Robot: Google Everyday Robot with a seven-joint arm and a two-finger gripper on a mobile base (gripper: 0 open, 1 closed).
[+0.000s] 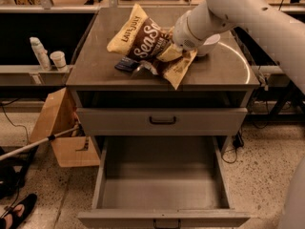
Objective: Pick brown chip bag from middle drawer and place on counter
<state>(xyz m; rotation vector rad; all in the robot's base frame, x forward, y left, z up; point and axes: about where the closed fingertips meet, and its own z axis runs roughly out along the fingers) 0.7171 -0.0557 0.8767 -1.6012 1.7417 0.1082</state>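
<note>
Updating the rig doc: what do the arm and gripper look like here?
Arm: thick, smooth off-white rounded shells, cylindrical wrist with a thin dark seam; no cables or markings visible. Gripper, at the brown chip bag over the counter, is mostly hidden.

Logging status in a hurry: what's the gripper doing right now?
The gripper is over the counter, against the bag; open or closed cannot be told.

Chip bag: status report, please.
Tool at the chip bag, above the counter. Chip bag on the counter; drawer open. Small dark packet beside it.
</note>
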